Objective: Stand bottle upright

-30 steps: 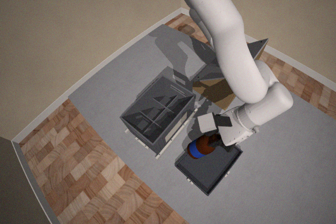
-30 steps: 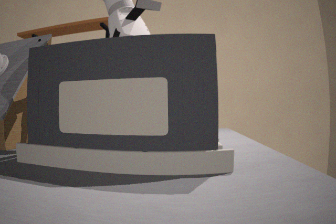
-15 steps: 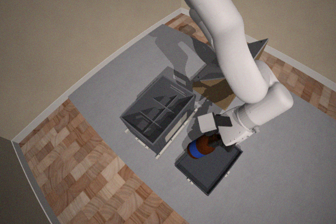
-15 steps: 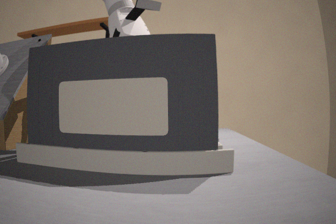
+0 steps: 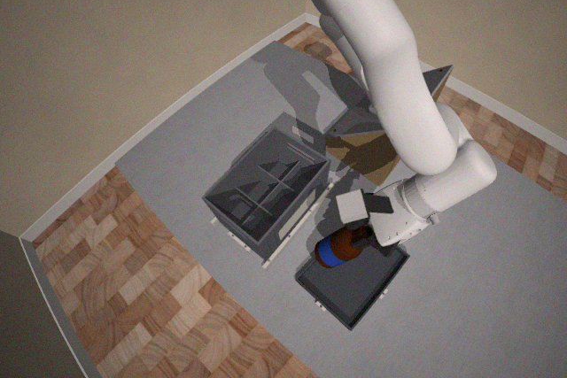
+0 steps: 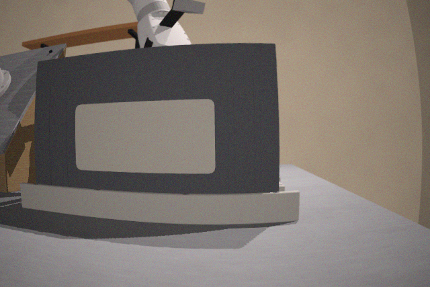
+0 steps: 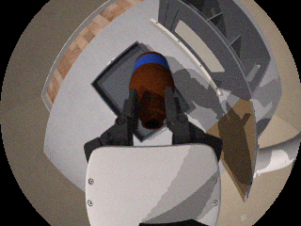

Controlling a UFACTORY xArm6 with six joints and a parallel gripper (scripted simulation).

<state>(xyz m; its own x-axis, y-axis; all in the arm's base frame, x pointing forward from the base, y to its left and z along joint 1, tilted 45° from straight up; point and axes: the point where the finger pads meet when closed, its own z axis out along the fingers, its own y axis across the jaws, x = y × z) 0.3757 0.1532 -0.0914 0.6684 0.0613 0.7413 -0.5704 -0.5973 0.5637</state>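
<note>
A brown bottle (image 5: pixel 343 245) (image 7: pixel 150 88) with a blue band is tilted over the far-left edge of the dark grey tray (image 5: pixel 357 287) (image 7: pixel 113 85), its blue end pointing away from the gripper. My gripper (image 5: pixel 361 238) (image 7: pixel 151 96) is shut on the bottle's upper part, one dark finger on each side. Whether the bottle's base touches the tray is not clear. In the exterior view the crate (image 6: pixel 156 117) hides the bottle and the tray; only the wrist shows above it.
The dark grey crate (image 5: pixel 265 186) (image 7: pixel 220 32) with inner dividers stands on white runners just left of the tray. A wooden stand with a grey sloped panel (image 5: pixel 361 154) sits behind. The grey mat (image 5: pixel 457 273) lies on a wood floor.
</note>
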